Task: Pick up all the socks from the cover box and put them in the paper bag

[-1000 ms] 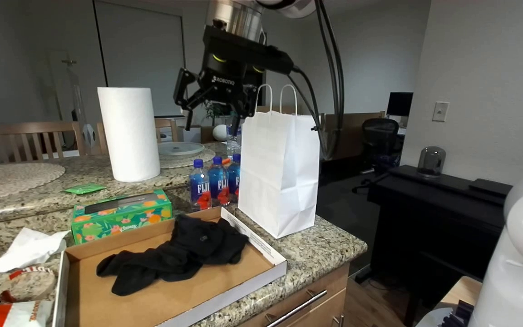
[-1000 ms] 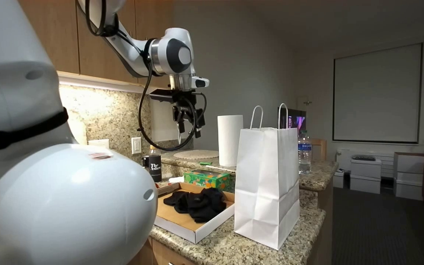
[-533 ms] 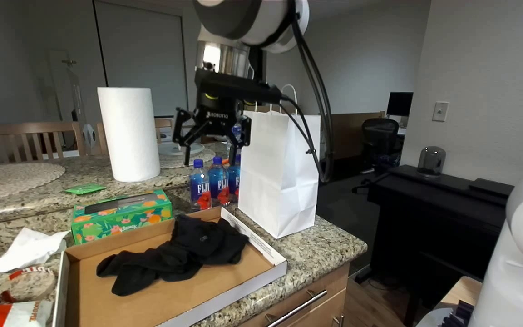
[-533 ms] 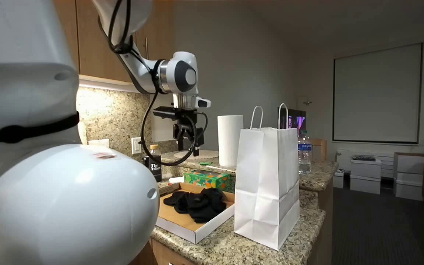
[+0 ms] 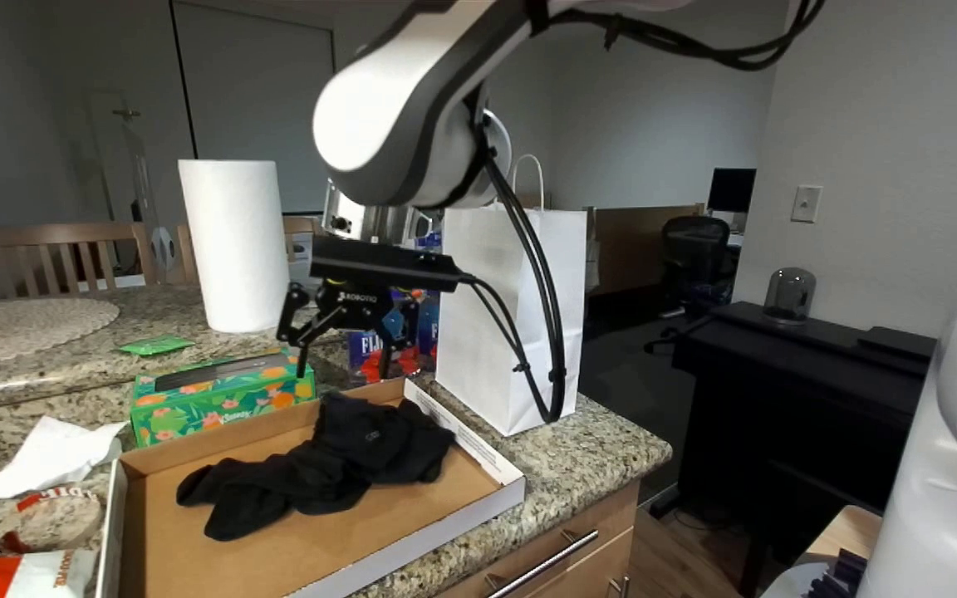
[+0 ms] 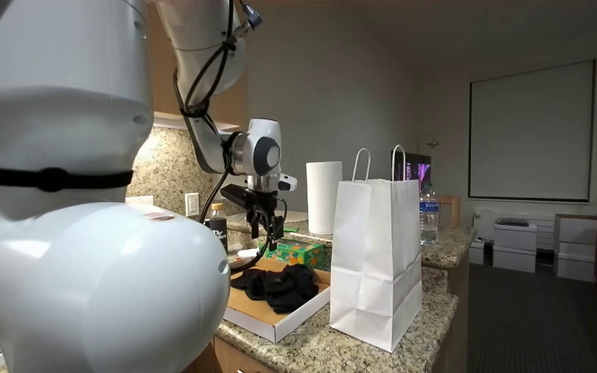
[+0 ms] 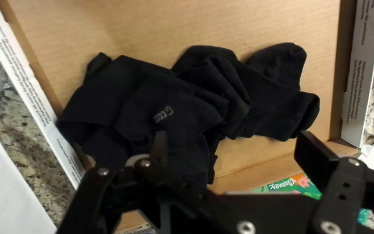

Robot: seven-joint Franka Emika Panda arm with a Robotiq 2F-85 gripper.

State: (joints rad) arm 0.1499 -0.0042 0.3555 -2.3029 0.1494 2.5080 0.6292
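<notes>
Brings gripper (image 5: 343, 376), spread wide and pinching nothing, lower toward socks (image 5: 329, 469). Leaves them unlifted, bunched inside box (image 5: 279, 558) just beside bag (image 6: 373, 264). Suggests pickup near; likely needs further descent before pinching.

The rounded white arm (image 5: 387, 116) has dark grey panels (image 6: 260, 156), a black strap (image 6: 50, 180) and black cables (image 5: 557, 361), its black gripper (image 5: 344, 367) silver screws (image 7: 246, 227) and white ROBOTIQ lettering (image 5: 360, 297).

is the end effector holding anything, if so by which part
Nothing is held: the end effector is open, and the black socks lie in the box.
</notes>
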